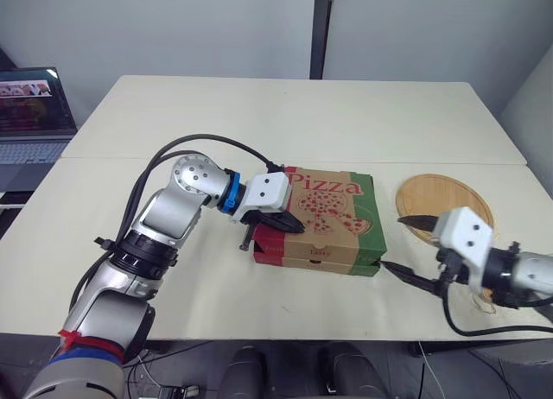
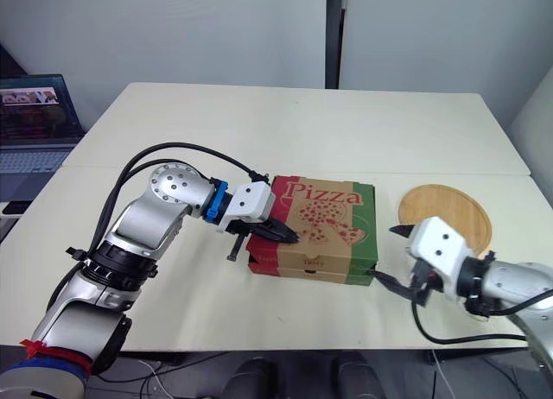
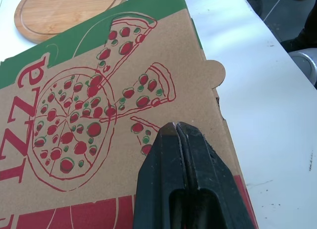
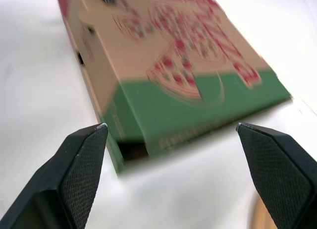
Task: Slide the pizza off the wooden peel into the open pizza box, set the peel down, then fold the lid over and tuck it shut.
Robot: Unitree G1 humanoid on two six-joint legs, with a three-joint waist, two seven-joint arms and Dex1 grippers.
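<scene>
The pizza box (image 1: 333, 211) lies with its printed lid up in the middle of the table. My left gripper (image 1: 292, 223) is shut with nothing in it, its tips (image 3: 174, 126) pressing on the lid near the box's left front corner. A round tab (image 3: 214, 73) sticks out from the lid's edge. My right gripper (image 1: 398, 243) is open just right of the box, level with its green side (image 4: 198, 110) and apart from it. The round wooden peel (image 1: 445, 200) rests flat on the table behind the right gripper. The pizza is hidden.
A laptop (image 1: 30, 114) stands open on a side surface at far left. The white table (image 1: 285, 114) stretches well behind the box, with a seam across its middle. The table's front edge runs close to the box and my right gripper.
</scene>
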